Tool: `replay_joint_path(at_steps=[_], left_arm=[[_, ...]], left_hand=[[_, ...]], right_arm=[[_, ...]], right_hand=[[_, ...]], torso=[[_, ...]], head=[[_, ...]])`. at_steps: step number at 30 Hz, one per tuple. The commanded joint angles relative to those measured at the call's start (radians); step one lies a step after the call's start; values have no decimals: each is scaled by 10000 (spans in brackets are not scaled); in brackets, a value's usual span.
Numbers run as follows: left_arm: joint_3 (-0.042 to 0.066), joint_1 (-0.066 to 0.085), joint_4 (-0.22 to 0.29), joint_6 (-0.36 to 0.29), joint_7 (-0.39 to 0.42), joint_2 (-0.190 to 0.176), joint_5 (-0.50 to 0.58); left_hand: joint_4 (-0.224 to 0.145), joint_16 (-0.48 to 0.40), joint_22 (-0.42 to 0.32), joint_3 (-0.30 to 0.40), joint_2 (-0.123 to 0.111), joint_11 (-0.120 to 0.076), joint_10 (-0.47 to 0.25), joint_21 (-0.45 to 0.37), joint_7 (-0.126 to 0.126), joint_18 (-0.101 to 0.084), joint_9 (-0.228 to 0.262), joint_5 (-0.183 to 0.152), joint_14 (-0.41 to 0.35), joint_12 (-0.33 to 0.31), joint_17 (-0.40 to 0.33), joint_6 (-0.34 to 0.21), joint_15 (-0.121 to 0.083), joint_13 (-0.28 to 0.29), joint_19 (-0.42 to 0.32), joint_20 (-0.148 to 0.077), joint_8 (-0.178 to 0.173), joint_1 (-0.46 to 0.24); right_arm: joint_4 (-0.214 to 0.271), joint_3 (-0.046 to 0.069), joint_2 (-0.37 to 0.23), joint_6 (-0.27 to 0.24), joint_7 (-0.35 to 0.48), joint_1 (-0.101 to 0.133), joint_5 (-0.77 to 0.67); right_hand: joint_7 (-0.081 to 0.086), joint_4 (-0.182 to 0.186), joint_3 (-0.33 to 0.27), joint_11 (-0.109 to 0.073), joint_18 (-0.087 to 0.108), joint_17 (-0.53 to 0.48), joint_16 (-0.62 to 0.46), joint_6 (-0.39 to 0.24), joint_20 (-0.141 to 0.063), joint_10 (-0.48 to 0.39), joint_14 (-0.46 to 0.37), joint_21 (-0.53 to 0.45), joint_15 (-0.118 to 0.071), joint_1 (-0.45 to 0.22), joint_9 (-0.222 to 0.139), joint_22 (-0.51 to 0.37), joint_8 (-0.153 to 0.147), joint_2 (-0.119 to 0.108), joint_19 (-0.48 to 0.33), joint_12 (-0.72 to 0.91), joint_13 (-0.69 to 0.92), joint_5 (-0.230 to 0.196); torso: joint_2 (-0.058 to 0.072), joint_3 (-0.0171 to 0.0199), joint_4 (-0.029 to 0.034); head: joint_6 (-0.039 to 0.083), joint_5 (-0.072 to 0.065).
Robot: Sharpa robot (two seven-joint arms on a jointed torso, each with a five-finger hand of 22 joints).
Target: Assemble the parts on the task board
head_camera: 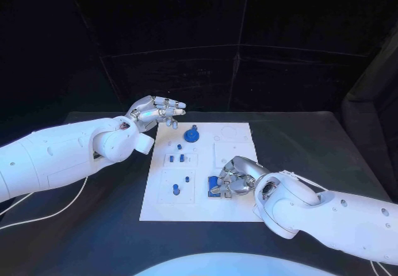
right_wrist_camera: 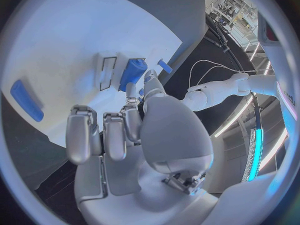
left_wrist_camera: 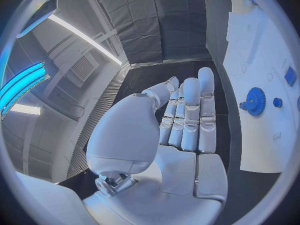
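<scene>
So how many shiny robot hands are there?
2. The left hand hovers by the far left corner of the task board, holding nothing. The right hand is low over the board's near side, at some blue parts.

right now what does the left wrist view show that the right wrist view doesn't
Left wrist view alone: the left hand, fingers straight and holding nothing, and a blue gear standing on the task board. Right wrist view alone: the right hand up close, fingertips at a blue block by a slot, and a long blue bar. Both share the white task board.
</scene>
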Motion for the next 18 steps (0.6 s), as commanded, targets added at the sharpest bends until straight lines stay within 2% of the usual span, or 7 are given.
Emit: replay_joint_path(at_steps=[1,6,12,18], left_arm=[[8,17,-2,126,4,14,38],[8,17,-8,120,2,12,38],[8,17,-14,112,2,8,38],[8,17,-11,112,2,7,38]], left_hand=[[-77,-37,-13,3,54,-15,-78,-59,31,53,-16,-8,-52,69,-13,2,9,0,-39,-2,38,-3],[-77,-37,-13,3,54,-15,-78,-59,31,53,-16,-8,-52,69,-13,2,9,0,-39,-2,38,-3],[-77,-37,-13,3,54,-15,-78,-59,31,53,-16,-8,-52,69,-13,2,9,0,-39,-2,38,-3],[-77,-37,-13,3,54,-15,-78,-59,31,53,-16,-8,-52,69,-13,2,9,0,-39,-2,38,-3]], right_arm=[[-33,4,35,161,-40,15,-286],[-97,3,75,216,-177,15,-359],[-145,3,142,329,-198,14,-716],[-203,2,221,206,-144,13,-1069]], right_hand=[[-17,-70,-31,-14,-146,1301,47,58,-92,57,774,68,-98,5,24,327,65,77,236,52,510,-35],[-30,-79,-58,-25,-146,1297,44,67,-100,62,773,66,-107,-7,48,324,104,114,235,54,514,-33],[-81,-285,-116,-71,-147,1313,46,49,-138,70,775,71,-148,186,138,338,247,178,236,53,526,-31],[-99,-377,-101,-89,-149,1321,46,40,-153,88,776,74,-163,286,175,346,307,267,237,76,551,-27]], torso=[[5,-4,8],[7,1,1],[7,-4,4],[2,-1,11]], head=[[-16,2],[-23,2],[-26,-5],[-24,-13]])
